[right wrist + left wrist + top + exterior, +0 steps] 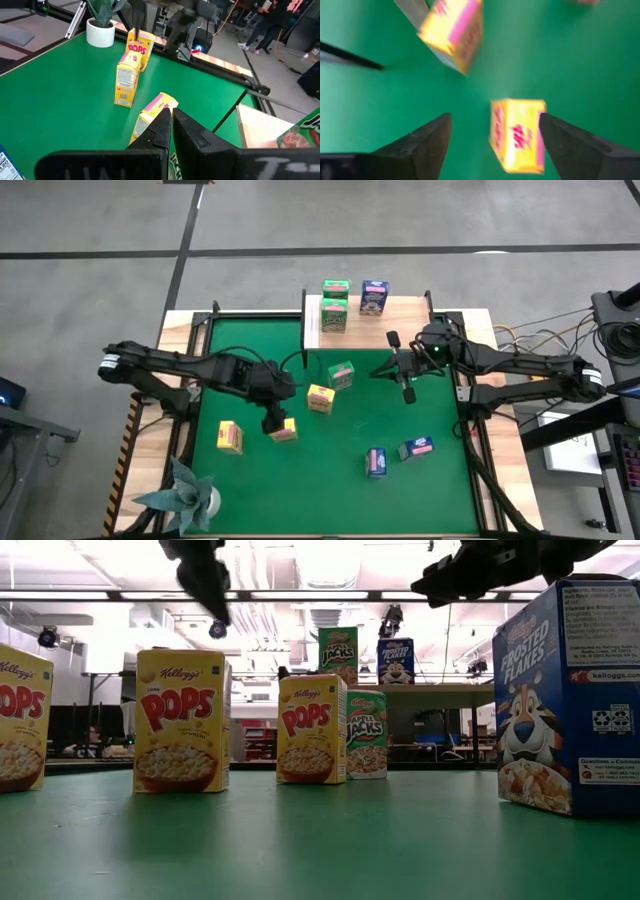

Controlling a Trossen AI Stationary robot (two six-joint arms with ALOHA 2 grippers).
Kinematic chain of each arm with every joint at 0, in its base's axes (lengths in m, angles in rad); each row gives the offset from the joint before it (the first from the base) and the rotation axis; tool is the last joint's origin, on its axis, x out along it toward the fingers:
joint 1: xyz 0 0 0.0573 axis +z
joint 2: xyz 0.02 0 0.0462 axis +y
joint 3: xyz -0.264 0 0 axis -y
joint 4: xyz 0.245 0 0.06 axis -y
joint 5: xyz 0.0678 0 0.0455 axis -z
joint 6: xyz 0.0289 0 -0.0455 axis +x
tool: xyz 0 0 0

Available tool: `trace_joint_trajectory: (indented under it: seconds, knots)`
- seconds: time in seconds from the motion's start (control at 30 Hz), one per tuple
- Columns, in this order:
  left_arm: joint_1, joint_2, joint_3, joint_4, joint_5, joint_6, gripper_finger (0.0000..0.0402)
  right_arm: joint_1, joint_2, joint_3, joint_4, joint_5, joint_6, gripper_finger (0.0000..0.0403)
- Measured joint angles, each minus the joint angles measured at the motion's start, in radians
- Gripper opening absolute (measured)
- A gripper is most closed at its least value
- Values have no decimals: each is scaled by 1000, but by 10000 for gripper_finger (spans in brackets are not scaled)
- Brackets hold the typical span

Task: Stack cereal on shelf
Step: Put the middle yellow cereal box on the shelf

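High view: we look straight down on a large green mat point(330, 470), our landmark for every place here. Along the mat's far edge sits the wooden shelf point(405, 310), carrying two green cereal boxes point(334, 305) and one blue box point(374, 298). Our left arm reaches in from the mat's left side; its left gripper point(274, 420) hangs over the mat's middle-left with fingers spread wide and nothing between them, directly above a yellow box point(284, 430). Our right arm comes from the mat's right side; the right gripper point(405, 386) floats over the mat's upper right, fingers pressed together and empty. Loose on the mat lie a third green box point(341, 374) near the centre, another yellow box point(320, 397) beside it, a third yellow box point(230, 437) towards the left, and two blue boxes point(398, 456) near the front right. A potted plant point(185, 492) stands at the mat's front left corner.
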Motion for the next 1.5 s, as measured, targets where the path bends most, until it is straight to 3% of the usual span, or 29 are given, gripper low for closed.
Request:
trace_joint_trajectory:
  seconds: [0.23,0.87,1.5]
  knots:
    - [-40,2,-76,25,97,-54,334,0,14,-1,-3,0,29,9]
    - [-78,5,-256,204,61,-73,332,0,14,-1,0,7,70,9]
    - [-81,5,-262,212,28,-77,222,0,14,-1,-1,7,69,9]
